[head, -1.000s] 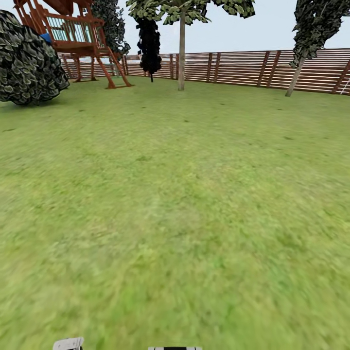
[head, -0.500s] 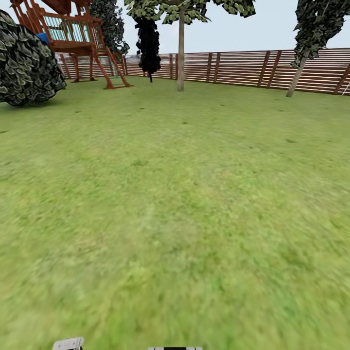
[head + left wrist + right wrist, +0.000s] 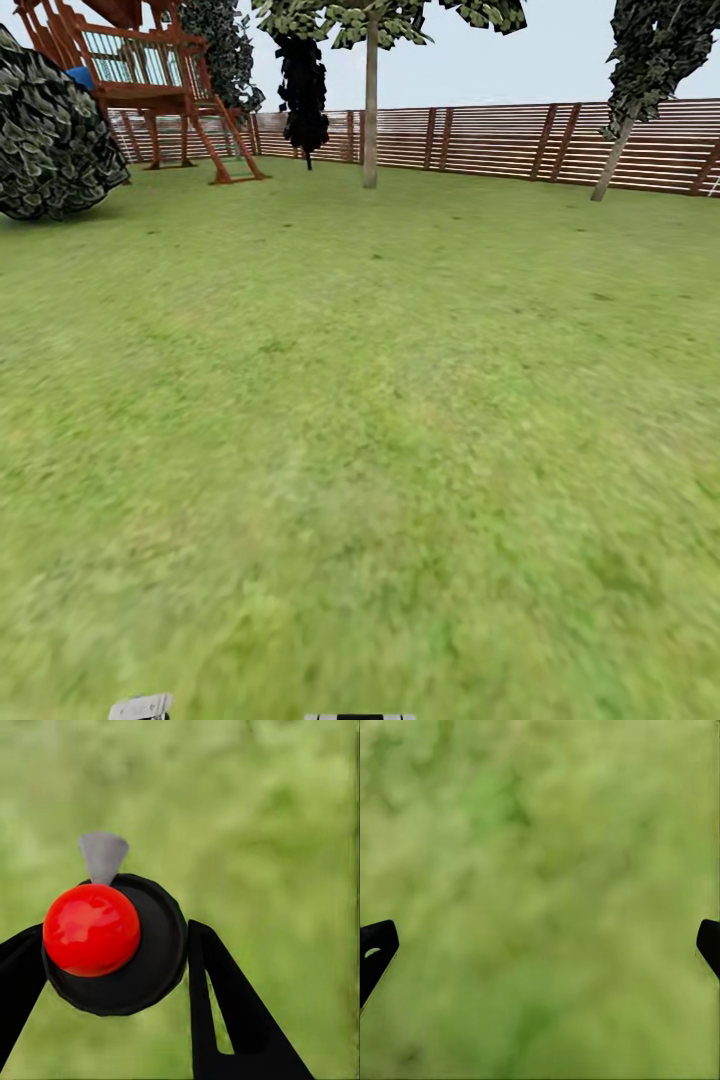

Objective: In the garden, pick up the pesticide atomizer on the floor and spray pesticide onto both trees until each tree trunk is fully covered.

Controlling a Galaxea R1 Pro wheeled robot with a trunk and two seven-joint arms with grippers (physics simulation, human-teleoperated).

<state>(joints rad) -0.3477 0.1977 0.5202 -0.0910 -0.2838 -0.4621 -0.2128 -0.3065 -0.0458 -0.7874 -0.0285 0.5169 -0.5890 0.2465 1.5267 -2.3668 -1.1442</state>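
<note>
The pesticide atomizer (image 3: pixel 112 943) sits clenched between my left gripper (image 3: pixel 112 975) fingers over blurred grass. My right gripper (image 3: pixel 540 945) hangs spread wide. Ahead, lawn (image 3: pixel 380 400) runs to a straight tree trunk (image 3: pixel 370 110) and slatted fence (image 3: pixel 500 140).

left hand (image 3: pixel 112 967): fingers closed around a held object | right hand (image 3: pixel 540 945): fingers spread wide

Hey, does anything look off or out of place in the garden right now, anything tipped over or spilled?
Nothing stands out. The lawn is bare, the fence intact, and the play frame upright. The left gripper holds the pesticide atomizer squarely; the right gripper hangs open over grass.
</note>
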